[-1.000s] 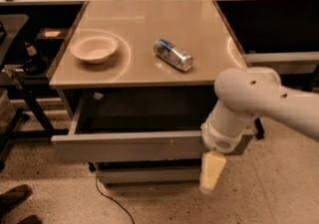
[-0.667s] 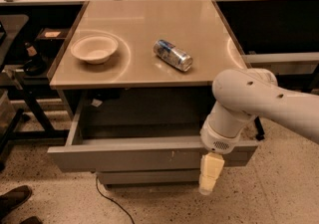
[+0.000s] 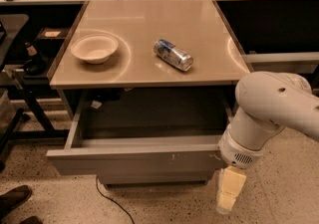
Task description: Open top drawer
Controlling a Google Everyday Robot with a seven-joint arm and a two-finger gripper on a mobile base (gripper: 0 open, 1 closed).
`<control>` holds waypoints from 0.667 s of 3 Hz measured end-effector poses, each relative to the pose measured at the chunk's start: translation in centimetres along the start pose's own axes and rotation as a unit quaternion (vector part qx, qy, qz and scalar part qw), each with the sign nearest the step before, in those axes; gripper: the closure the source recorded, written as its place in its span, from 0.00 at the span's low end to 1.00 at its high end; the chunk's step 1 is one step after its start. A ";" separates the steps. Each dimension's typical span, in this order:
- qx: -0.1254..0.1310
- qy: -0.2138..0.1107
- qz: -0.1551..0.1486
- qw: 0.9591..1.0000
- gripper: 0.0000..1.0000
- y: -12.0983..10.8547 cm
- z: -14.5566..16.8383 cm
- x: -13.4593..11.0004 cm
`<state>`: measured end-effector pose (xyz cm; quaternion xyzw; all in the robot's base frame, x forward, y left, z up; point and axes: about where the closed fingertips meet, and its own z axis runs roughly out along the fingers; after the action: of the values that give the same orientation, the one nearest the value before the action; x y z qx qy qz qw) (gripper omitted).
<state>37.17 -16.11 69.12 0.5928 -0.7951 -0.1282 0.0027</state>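
Observation:
The top drawer (image 3: pixel 134 161) stands pulled far out from under the tan tabletop. Its flat grey front shows small white scuffs right of centre, and its dark shallow inside is exposed. My gripper (image 3: pixel 228 195), with cream-coloured fingers, hangs below the white arm at the drawer front's right end, by its lower right corner. The white wrist covers the drawer's right end.
A white bowl (image 3: pixel 94 49) and a can lying on its side (image 3: pixel 172 54) sit on the tabletop (image 3: pixel 149 24). A lower drawer front (image 3: pixel 149 178) shows under the open one. A black cable (image 3: pixel 109 198) runs on the speckled floor. A shoe (image 3: pixel 12 200) is at bottom left.
The top drawer has slid further out toward the camera. My arm and gripper have moved back with it, toward the lower right.

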 end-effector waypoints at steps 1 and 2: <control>0.007 -0.012 0.016 1.000 0.00 -0.1 -0.8 1.4; 0.023 -0.032 0.015 0.999 0.00 -0.9 -1.9 1.0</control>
<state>37.97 -17.70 70.65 0.5761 -0.8064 -0.1292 -0.0346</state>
